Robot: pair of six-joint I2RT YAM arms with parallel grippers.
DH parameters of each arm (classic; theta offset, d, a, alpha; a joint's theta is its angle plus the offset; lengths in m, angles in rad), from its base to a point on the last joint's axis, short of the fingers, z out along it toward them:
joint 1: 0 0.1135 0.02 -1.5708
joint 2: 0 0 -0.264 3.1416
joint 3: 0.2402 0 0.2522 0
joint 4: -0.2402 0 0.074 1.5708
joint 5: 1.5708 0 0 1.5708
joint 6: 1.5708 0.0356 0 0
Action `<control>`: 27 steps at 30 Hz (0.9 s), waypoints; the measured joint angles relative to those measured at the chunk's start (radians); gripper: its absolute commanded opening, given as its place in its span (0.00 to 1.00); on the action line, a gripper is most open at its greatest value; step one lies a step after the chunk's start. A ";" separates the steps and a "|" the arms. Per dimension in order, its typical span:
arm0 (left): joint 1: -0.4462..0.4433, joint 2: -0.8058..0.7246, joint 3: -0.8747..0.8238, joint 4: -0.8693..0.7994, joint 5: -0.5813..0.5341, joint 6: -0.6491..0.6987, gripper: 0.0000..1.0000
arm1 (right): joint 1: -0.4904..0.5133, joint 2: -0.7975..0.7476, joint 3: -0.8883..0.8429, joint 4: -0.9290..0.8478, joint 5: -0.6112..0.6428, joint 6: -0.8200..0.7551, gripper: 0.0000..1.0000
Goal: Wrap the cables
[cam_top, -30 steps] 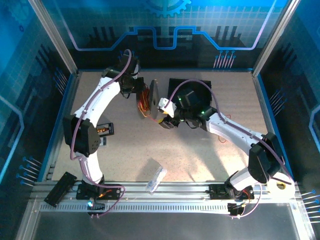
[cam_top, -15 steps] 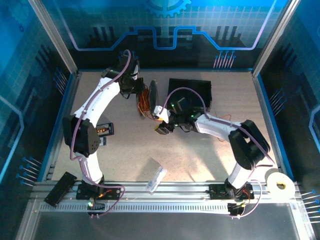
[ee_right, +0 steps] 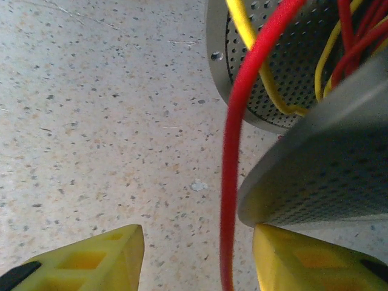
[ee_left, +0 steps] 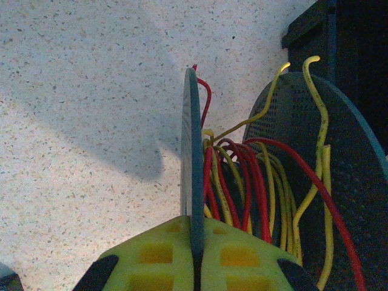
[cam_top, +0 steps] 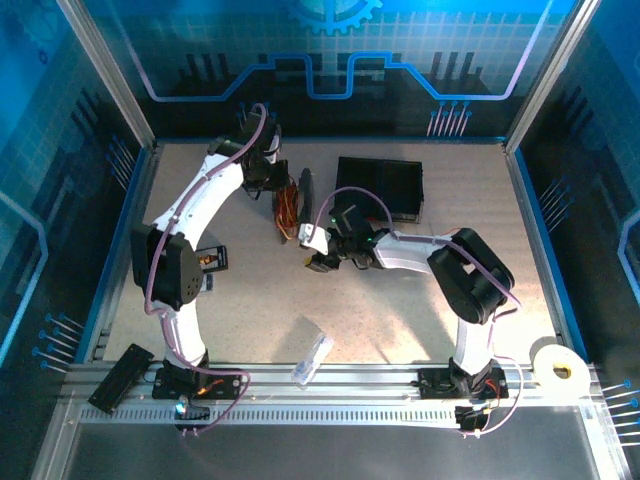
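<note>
A black round spool (cam_top: 306, 195) stands on edge at the table's middle back, with red and yellow-orange cables (cam_top: 288, 214) bunched beside it. My left gripper (cam_top: 282, 190) is shut on one thin flange (ee_left: 193, 176) of the spool. The cables (ee_left: 242, 182) loop between that flange and the perforated one (ee_left: 345, 182). Just in front of the spool, my right gripper (cam_top: 306, 252) is open. A loose red cable (ee_right: 230, 194) runs down between its yellow fingers (ee_right: 97, 257), closer to the right one, with the spool's flange (ee_right: 321, 176) against that finger's tip.
A black box (cam_top: 385, 185) lies behind the right arm. A clear plastic packet (cam_top: 312, 357) lies near the front rail. A small black device (cam_top: 206, 262) sits by the left arm. A white tape roll (cam_top: 556, 369) rests at the front right.
My right arm has lowered its gripper at the near side of the spool. The left gripper has turned the spool more edge-on to the top camera.
</note>
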 measured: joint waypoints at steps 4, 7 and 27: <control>0.002 0.010 0.002 0.003 -0.006 0.004 0.00 | 0.007 0.028 0.011 0.018 0.031 -0.036 0.27; 0.002 0.014 0.002 0.006 -0.008 0.004 0.00 | 0.010 0.034 0.013 0.017 0.037 -0.042 0.20; -0.027 0.043 0.077 -0.036 0.036 0.026 0.30 | 0.031 -0.013 0.011 -0.074 0.057 -0.052 0.00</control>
